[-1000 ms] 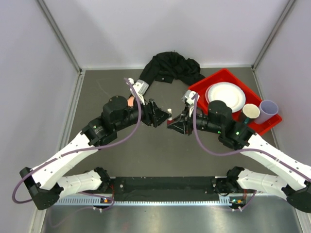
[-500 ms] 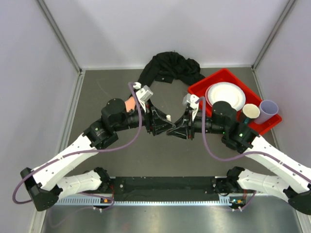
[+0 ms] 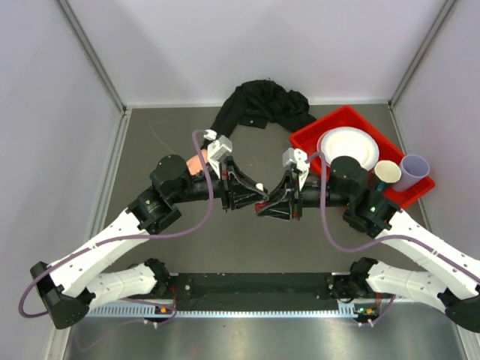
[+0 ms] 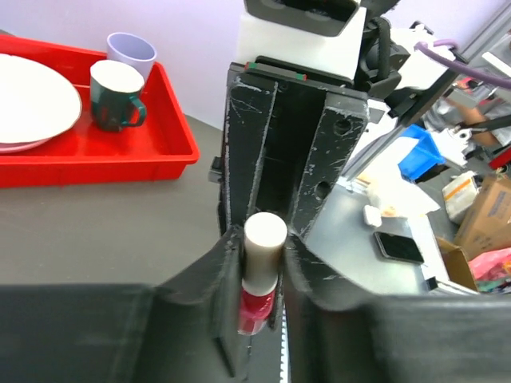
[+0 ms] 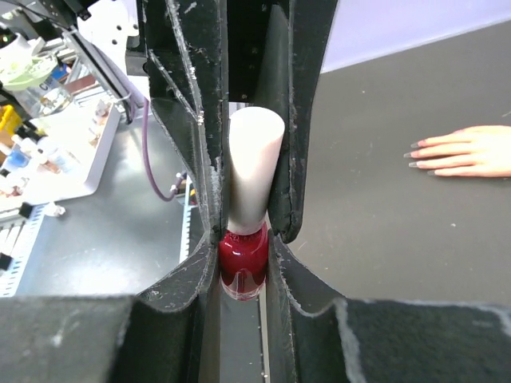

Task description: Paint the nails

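With the right gripper (image 5: 243, 251) clamped on the red polish bottle (image 5: 243, 267) and the left gripper (image 4: 262, 243) pinching its white cap (image 5: 254, 159), an off-axis twist could tip or spill it, well apart from the nails (image 5: 415, 155) of the mannequin hand (image 5: 471, 152) at ten o'clock.

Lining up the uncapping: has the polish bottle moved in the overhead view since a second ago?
Yes. The polish bottle has moved down the frame, away from the red tray.

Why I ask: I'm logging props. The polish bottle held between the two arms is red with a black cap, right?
Not quite: the bottle is red, but its cap is white, not black. The right wrist view shows it plainly.
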`<state>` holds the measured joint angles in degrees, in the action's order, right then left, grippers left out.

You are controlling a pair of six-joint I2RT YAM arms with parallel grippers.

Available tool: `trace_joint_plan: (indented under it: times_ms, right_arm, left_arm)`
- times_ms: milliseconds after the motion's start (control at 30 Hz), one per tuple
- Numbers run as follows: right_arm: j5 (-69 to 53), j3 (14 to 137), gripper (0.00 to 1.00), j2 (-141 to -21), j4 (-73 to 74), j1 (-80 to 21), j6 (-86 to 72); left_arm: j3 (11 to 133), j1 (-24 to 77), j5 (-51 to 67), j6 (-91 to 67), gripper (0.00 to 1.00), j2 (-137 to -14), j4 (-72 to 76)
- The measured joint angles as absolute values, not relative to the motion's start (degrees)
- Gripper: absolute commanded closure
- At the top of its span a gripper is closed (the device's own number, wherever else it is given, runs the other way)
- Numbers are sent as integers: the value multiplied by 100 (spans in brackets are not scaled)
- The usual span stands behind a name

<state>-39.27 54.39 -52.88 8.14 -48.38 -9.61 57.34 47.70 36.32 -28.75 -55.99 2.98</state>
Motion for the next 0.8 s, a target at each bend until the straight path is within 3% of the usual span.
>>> trace_joint_plan:
  times_ms: [67,100,333,733,800]
  right_arm:
    - [-3948,5441,100,-5288,823,-4838,-1020]
    - [-3929,5441,100,-5293,834,-4838,-1031]
    - [-3109,5441,100,-5345,873,-4882,-1052]
    - [309,5736,100,-5957,1098,-5852,-1406]
    - [528,5747,100,-6010,1114,-5876,-1441]
  left_arm:
    - [5732,4766,3610,-2805,97,-5599,274]
    - [5732,4766,3594,-2770,100,-5596,257]
    - [5909,4781,2842,-2672,100,-5647,-217]
    - [6112,5505,-650,-2799,100,-5876,-939]
    - [6178,5566,-928,-2836,86,-5981,-974]
